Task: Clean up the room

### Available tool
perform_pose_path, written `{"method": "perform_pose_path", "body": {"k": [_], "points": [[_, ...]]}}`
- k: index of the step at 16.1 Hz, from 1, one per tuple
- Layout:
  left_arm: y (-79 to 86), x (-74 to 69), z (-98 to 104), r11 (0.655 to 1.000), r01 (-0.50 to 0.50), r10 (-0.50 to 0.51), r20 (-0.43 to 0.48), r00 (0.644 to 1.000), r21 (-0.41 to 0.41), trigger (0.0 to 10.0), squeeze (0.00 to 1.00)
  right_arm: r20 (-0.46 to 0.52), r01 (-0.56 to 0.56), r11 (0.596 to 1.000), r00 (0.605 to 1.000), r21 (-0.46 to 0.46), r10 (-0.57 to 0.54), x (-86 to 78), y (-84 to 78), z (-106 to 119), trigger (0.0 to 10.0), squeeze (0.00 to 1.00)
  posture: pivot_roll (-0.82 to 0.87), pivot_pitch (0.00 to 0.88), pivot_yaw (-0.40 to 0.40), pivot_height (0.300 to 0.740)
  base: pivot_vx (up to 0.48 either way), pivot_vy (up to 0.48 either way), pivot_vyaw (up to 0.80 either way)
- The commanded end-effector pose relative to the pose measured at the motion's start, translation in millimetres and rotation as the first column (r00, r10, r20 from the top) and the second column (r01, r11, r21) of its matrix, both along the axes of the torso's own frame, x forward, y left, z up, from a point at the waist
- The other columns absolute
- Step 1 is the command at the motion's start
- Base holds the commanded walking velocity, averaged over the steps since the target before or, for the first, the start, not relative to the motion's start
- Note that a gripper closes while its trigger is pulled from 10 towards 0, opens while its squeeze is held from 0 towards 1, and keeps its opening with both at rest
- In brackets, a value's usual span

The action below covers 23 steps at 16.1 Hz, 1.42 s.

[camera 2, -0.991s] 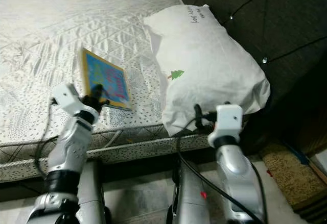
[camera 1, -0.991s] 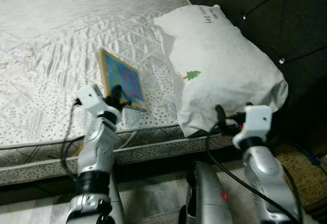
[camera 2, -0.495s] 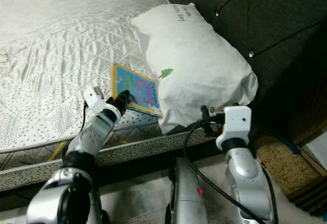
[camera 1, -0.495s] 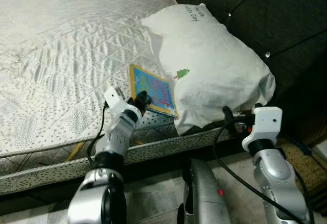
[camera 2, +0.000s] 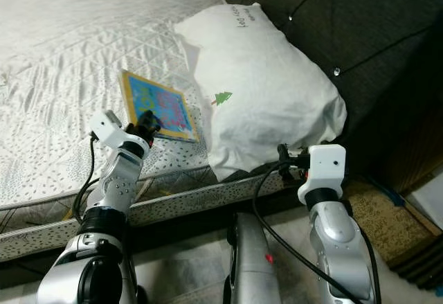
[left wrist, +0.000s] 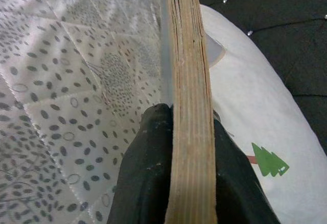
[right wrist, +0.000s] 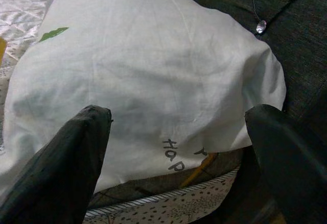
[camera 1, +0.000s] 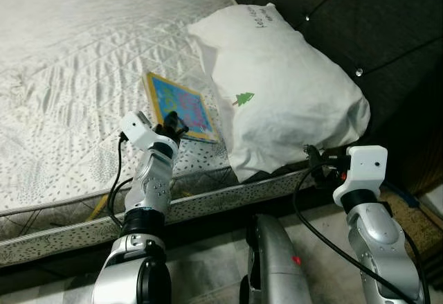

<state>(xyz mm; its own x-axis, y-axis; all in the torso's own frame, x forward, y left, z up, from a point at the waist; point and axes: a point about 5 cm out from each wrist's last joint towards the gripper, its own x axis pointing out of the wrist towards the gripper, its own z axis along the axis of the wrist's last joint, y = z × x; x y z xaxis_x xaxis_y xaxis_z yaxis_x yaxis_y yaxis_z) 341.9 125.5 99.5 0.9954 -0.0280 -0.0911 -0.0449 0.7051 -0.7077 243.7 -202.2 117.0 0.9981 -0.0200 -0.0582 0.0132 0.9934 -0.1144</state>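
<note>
While the left claw (camera 1: 172,120) pinches the near edge of the thick picture book held up off the bed (camera 1: 69,75) beside the pillow (camera 1: 284,96), right claw (right wrist: 179,147) spread before that pillow: step, grasp made; next, probably carry book clear.

One pillow (camera 1: 284,96), one thick picture book (camera 1: 180,107).

Left tool (camera 1: 173,120) clamped on book (camera 1: 181,106) edge; open mattress (camera 1: 69,55) ahead and to its left, passable. Pillow (camera 1: 284,96) just right of book blocks that side. Right tool (right wrist: 176,147), fingers spread, faces pillow close ahead; dark headboard (camera 1: 360,20) behind closes off far side.
</note>
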Motion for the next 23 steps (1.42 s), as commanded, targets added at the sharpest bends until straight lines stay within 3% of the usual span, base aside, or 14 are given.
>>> {"method": "perform_pose_path", "body": {"k": [1, 3, 6, 13, 16, 17, 23], "points": [[-1.2, -0.7, 9, 1.0, 0.005, -0.006, 0.036, 0.999, 0.022, 10.0, 0.0, 0.017, 0.003, 1.0, 1.0, -0.005, -0.003, 1.7, -1.2, 5, 10.0, 0.0, -0.15, 0.045, -0.047, 0.519, 0.0, 0.0, 0.0], [-4.1, -4.7, -8, 1.0, 0.031, -0.03, -0.035, 0.999, 0.006, 10.0, 0.0, 0.015, -0.002, 1.0, 1.0, 0.0, 0.002, 3.4, 1.5, 4, 10.0, 0.0, -0.14, 0.044, -0.048, 0.519, 0.0, 0.0, 0.0], [-1.0, -5.0, -28, 0.995, 0.059, -0.053, -0.079, 0.995, 0.082, 10.0, 0.0, 0.017, 0.015, 1.0, 1.0, -0.012, -0.014, 4.4, -2.0, 5, 10.0, 0.0, -0.16, 0.043, -0.049, 0.519, 0.0, 0.0, 0.0], [-4.1, 5.6, -32, 0.997, 0.08, -0.08, -0.131, 0.988, -0.005, 10.0, 0.0, 0.022, 0.024, 1.0, 0.999, -0.017, -0.024, 3.4, -5.1, 7, 10.0, 0.0, -0.17, 0.042, -0.048, 0.519, 0.0, 0.0, 0.0], [-13.2, 4.5, -35, 0.991, 0.101, -0.112, -0.143, 0.983, -0.086, 10.0, 0.0, 0.024, 0.02, 1.0, 1.0, -0.016, -0.019, 4.8, -3.7, 7, 10.0, 0.0, -0.17, 0.042, -0.05, 0.519, 0.0, 0.0, 0.0], [-25.5, 4.0, -36, 0.979, 0.16, -0.177, -0.148, 0.973, -0.124, 10.0, 0.0, 0.026, 0.017, 1.0, 1.0, -0.016, -0.017, 6.2, -3.2, 7, 10.0, 0.0, -0.17, 0.04, -0.052, 0.519, 0.0, 0.0, 0.0], [-30.4, 5.9, -36, 0.973, 0.199, -0.214, -0.145, 0.966, -0.116, 10.0, 0.0, 0.027, 0.018, 1.0, 0.999, -0.014, -0.018, 6.4, -2.3, 6, 10.0, 0.0, -0.17, 0.037, -0.045, 0.519, 0.0, 0.0, 0.0]]}}
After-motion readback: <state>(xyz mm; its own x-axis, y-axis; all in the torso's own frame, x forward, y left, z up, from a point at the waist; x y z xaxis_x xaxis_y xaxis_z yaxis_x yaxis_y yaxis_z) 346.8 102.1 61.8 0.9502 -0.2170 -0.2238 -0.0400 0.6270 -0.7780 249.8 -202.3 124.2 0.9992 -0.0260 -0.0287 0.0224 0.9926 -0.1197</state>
